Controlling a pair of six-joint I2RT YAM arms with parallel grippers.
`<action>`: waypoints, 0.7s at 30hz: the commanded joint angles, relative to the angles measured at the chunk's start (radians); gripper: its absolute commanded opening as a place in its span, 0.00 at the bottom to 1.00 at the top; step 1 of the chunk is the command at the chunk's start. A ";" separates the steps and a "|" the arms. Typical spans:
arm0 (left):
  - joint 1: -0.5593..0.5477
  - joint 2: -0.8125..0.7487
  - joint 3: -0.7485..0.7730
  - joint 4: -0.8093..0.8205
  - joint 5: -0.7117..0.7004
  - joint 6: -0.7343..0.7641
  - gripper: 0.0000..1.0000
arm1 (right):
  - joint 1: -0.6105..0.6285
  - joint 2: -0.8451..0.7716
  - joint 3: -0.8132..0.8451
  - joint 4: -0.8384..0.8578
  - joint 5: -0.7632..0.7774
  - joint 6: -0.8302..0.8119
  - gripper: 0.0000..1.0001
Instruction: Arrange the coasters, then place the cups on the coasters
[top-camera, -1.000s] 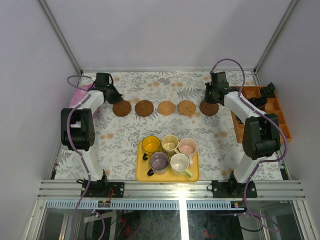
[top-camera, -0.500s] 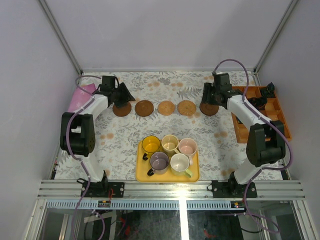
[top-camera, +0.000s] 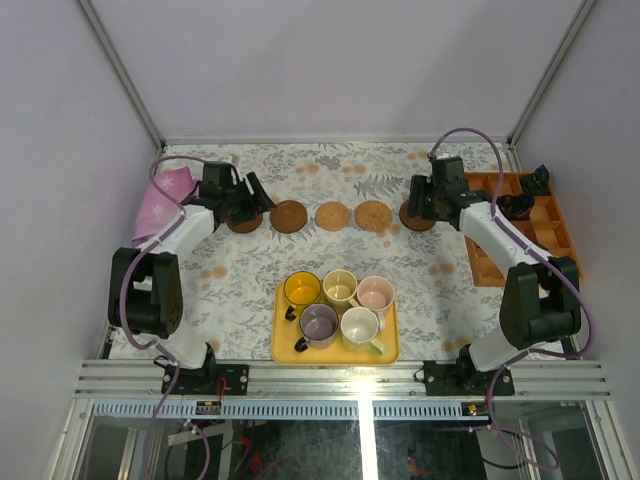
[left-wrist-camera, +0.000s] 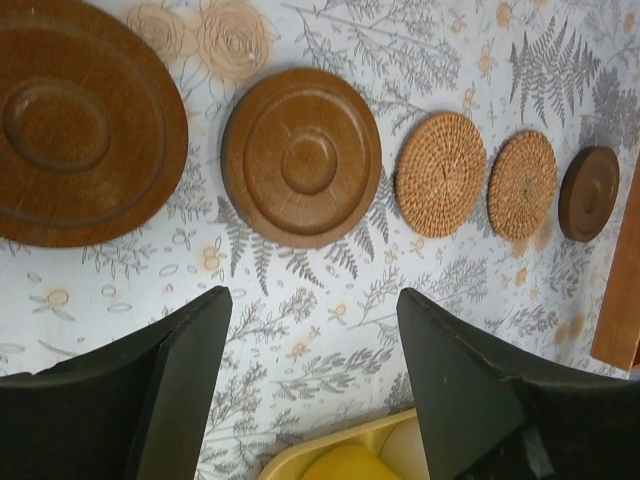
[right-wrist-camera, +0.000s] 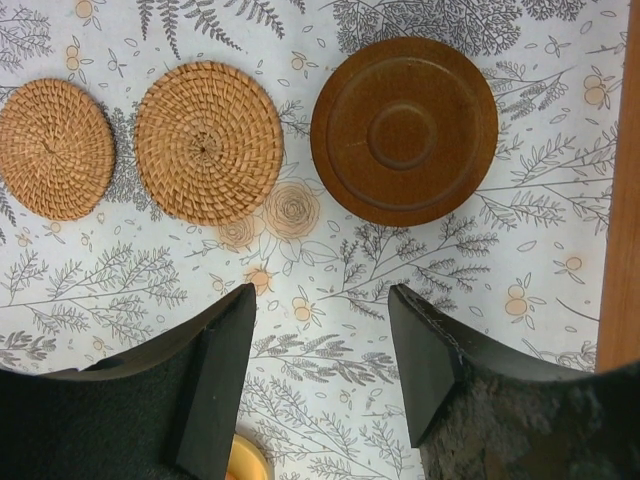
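Five coasters lie in a row across the far side of the table: dark brown (top-camera: 241, 224), dark brown (top-camera: 288, 216), tan woven (top-camera: 332, 215), tan woven (top-camera: 373, 214) and dark brown (top-camera: 417, 219). My left gripper (top-camera: 254, 196) hovers open over the left end; its wrist view shows the end coaster (left-wrist-camera: 85, 125), its neighbour (left-wrist-camera: 300, 155) and empty fingers (left-wrist-camera: 314, 300). At the right end my right gripper (top-camera: 416, 198) is open above the dark coaster (right-wrist-camera: 403, 130), nothing between its fingers (right-wrist-camera: 322, 292). The cups, yellow (top-camera: 301, 289), cream (top-camera: 340, 287), pink (top-camera: 375, 293), purple (top-camera: 319, 322) and pale green (top-camera: 360, 325), stand on a yellow tray (top-camera: 335, 355).
An orange divided tray (top-camera: 487, 262) with small black objects (top-camera: 535, 178) sits at the right edge, close to the right arm. A pink cloth (top-camera: 158, 198) lies at the far left. The yellow tray's rim (left-wrist-camera: 300, 455) shows beneath the left fingers.
Both grippers have opened above the outer dark brown coasters. The left one has moved a little toward the middle of the row.
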 joint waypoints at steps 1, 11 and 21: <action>-0.011 -0.091 -0.067 0.071 -0.003 0.039 0.68 | 0.011 -0.088 -0.015 -0.016 0.020 -0.010 0.63; -0.027 -0.232 -0.173 0.080 -0.022 0.059 0.89 | 0.049 -0.293 -0.089 -0.169 -0.047 0.005 0.60; -0.029 -0.243 -0.186 0.072 -0.007 0.079 0.91 | 0.193 -0.503 -0.232 -0.307 -0.088 0.080 0.59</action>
